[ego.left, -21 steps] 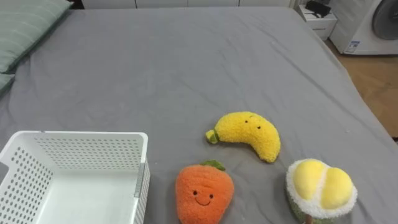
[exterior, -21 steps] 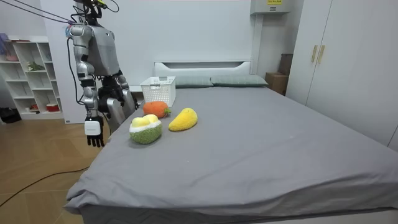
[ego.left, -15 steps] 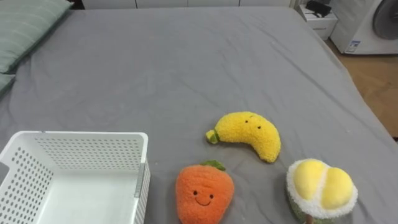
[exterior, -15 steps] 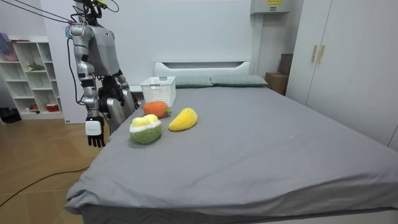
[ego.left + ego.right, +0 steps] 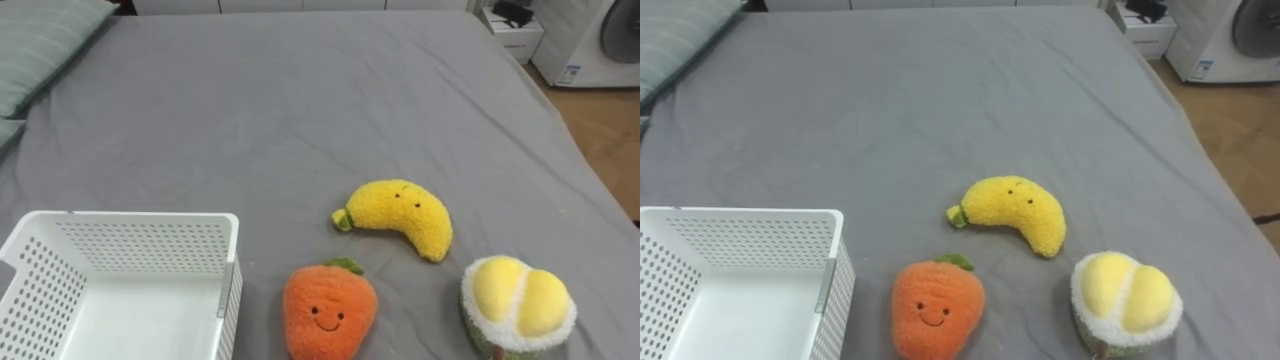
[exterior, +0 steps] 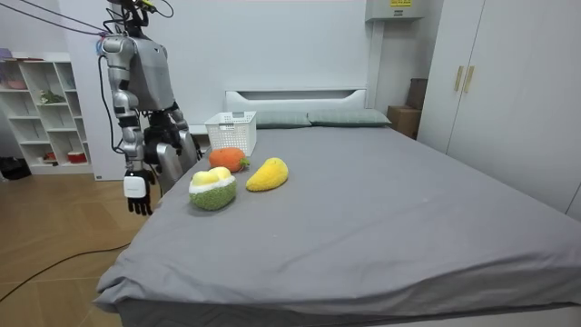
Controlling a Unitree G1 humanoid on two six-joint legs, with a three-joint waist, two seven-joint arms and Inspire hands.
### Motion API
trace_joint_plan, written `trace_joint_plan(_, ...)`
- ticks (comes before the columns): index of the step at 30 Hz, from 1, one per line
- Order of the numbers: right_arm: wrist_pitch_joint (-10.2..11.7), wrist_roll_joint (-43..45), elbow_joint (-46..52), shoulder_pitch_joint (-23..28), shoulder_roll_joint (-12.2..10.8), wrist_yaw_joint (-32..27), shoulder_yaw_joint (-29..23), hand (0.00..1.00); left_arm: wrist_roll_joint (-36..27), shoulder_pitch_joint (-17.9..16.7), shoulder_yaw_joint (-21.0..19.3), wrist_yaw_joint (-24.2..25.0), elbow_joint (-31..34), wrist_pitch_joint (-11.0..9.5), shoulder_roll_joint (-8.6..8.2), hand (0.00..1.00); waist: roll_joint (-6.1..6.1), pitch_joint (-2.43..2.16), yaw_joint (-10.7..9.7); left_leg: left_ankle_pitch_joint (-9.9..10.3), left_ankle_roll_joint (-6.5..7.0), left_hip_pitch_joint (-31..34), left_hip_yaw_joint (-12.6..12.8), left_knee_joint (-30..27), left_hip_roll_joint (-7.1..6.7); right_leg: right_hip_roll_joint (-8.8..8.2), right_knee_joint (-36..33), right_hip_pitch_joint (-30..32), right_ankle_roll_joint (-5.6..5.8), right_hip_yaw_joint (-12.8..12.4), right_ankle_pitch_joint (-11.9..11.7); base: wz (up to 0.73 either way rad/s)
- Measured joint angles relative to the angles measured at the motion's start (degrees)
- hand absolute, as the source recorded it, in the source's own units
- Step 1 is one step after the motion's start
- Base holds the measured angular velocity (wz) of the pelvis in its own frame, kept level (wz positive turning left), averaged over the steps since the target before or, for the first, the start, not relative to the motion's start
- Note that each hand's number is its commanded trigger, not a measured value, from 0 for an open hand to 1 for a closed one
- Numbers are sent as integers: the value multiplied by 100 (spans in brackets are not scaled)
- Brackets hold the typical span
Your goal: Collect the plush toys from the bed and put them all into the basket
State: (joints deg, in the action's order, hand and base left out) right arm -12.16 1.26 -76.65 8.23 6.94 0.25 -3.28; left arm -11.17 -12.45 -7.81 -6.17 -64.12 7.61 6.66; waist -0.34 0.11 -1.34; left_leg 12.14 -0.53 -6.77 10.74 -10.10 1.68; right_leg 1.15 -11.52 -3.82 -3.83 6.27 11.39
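- All three toys lie loose on the grey bed (image 5: 300, 100). The round orange plush carrot (image 5: 329, 312) is nearest me, the curved yellow plush banana (image 5: 400, 214) is just beyond it to the right, and the green-and-yellow plush fruit (image 5: 518, 304) is at the near right.
- None is in the white perforated plastic basket (image 5: 140, 248), which sits at the near left, close beside the carrot.
- My right hand (image 6: 137, 193) hangs at my side below the mattress edge, with its fingers relaxed and holding nothing.
- The carrot is so close to the basket wall that I judge a reach from the right could shove it into the basket. That could slide the light basket left instead of giving me a grip.
- The toys are soft and rounded, so a shallow pinch may only catch the pile and let one drop on the way across.
- In the room view the green-and-yellow fruit sits close to the bed's near edge. A clumsy brush as my arm rises could roll it onto the wooden floor (image 6: 54, 272).
- The banana lies farther in, and leaning for it could press my body against the nearer toys.
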Motion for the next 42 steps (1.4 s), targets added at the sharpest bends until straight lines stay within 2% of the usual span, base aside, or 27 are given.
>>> trace_joint_plan(5, 11, -744, 17, 87, -8, -300, -372, 0, -49, -73, -94, 6, 39, 7, -37, 0, -4, -1, -20, -2, 3, -52, 5, 1, 0, 0, 0, -49, 2, 0, -2, 0)
trace_joint_plan(10, 73, -1587, 191, 275, -18, -1001, -1059, 0, -33, -132, -332, -5, 147, 71, -76, 0, -20, -8, -102, -4, 10, -68, -8, 3, -4, 10, 75, -114, 20, -13, -8, 4)
trace_joint_plan(12, 95, -1838, 376, 323, -21, -1279, -1183, 0, -35, -132, -331, -34, 159, 70, -72, 0, -40, -13, -128, -4, 12, -57, 0, 3, -7, 4, 73, -100, 26, -13, -12, -2)
trace_joint_plan(17, 388, -2146, 978, 178, 18, -1925, -1629, 0, -32, -88, -331, -47, 187, 14, -66, 0, -67, -19, -174, -5, 20, -68, 12, 3, -28, -1, 81, -91, 54, -68, -44, -5)
trace_joint_plan(20, 528, -2113, 1344, 44, 39, -2237, -1665, 0, -34, -94, -317, -64, 193, -11, -66, 0, -67, -19, -169, -6, 23, -70, 37, 8, -30, 3, 84, -79, 61, -110, -51, -6)
trace_joint_plan(23, 551, -2146, 1932, -113, 41, -2574, -1651, 0, -37, -110, -269, -75, 210, -29, -68, 0, -101, -35, -142, -7, 24, -57, 74, 14, -30, 3, 70, -47, 63, -131, -53, -5)
trace_joint_plan(24, 630, -2135, 2043, -236, 58, -2650, -1651, 0, -33, -111, -274, -74, 211, -61, -63, 0, -112, -39, -140, -21, 47, -44, 86, 36, -31, 5, 71, -16, 63, -139, -55, -4)
trace_joint_plan(27, 778, -2070, 2223, -396, 148, -2688, -1650, 0, 236, -147, -336, -59, 213, -162, -61, 0, -155, -44, -123, -27, 54, -37, 99, 52, -33, 2, 72, -3, 64, -140, -56, 0)
trace_joint_plan(28, 745, -1982, 2555, -383, 171, -2689, -1694, 0, 349, -185, -393, -39, 243, -182, -63, 0, -179, -47, -135, -28, 56, -3, 95, 52, -35, -2, 71, 28, 67, -130, -58, 0)
trace_joint_plan(30, 746, -1920, 3115, -387, 293, -2688, -1726, 0, 450, -210, -562, 14, 229, -226, -17, 0, -230, -23, -144, -30, 58, 29, 95, 57, -35, -3, 48, 81, 62, -128, -65, -2)
trace_joint_plan(32, 748, -1842, 4020, -380, 576, -2683, -1790, 0, 449, -289, -590, 61, 241, -287, 126, 0, -340, 25, -167, -30, 58, 28, 97, 58, -34, -2, 39, 86, 60, -130, -62, -2)
trace_joint_plan(35, 907, -1707, 4653, -366, 889, -2608, -1792, 0, 446, -325, -567, 60, 253, -298, 235, 0, -396, 22, -178, -30, 58, 41, 95, 59, -31, 3, 81, 72, 58, -123, -76, 0)
trace_joint_plan(36, 919, -1599, 4882, -353, 946, -2550, -1790, 0, 449, -344, -546, 58, 251, -300, 292, 0, -462, 14, -161, -29, 58, 42, 95, 60, -27, 7, 84, 73, 54, -127, -78, 0)
trace_joint_plan(37, 921, -1391, 5083, -308, 925, -2506, -1764, 0, 451, -360, -546, 35, 249, -299, 329, 0, -523, 16, -153, -29, 57, 41, 95, 60, -23, 9, 88, 69, 49, -122, -81, 0)
trace_joint_plan(39, 926, -1128, 5292, -183, 878, -2450, -1641, 0, 449, -388, -531, 8, 249, -294, 324, 0, -569, -2, -131, -28, 57, 39, 97, 61, -27, 5, 90, 58, 52, -123, -84, 0)
trace_joint_plan(42, 900, -879, 5318, -132, 747, -2257, -1519, 0, 449, -386, -522, 7, 249, -286, 294, 0, -531, -7, -113, -17, 75, 16, 104, 67, -35, -4, 95, 32, 75, -134, -99, -1)
